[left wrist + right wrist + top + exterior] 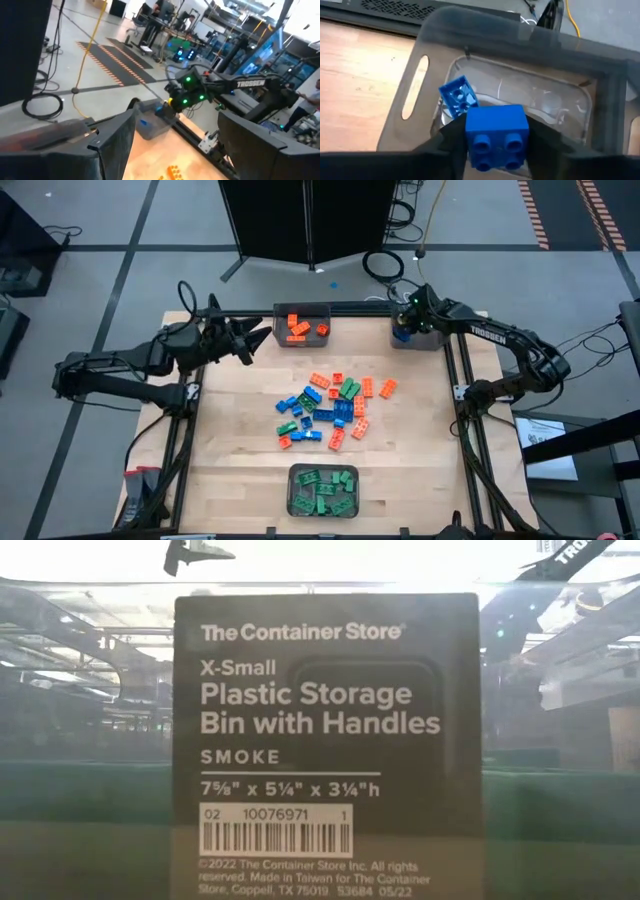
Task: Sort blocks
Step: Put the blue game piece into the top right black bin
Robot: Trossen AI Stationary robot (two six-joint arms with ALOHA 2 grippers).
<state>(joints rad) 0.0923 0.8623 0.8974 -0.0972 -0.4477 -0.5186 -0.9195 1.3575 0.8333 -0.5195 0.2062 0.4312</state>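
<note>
Label [325, 740]: we read "The Container Store… Plastic Storage Bin with Handles, SMOKE".
Arm [495, 333]: we read "TROSSEN".
Right gripper [496, 142]: clamps blue block [497, 132].
Left gripper [258, 338]: fingers apart, holding nothing.

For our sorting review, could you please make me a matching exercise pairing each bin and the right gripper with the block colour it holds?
Things:
1. bin at the table's far edge, middle
2. bin at the near edge
3. bin at the far right corner
4. right gripper

Colours:
A. green blocks
B. one loose blue block inside
C. orange blocks
D. a blue block between its fingers, over a bin

Pairs: 1-C, 2-A, 3-B, 4-D
</note>
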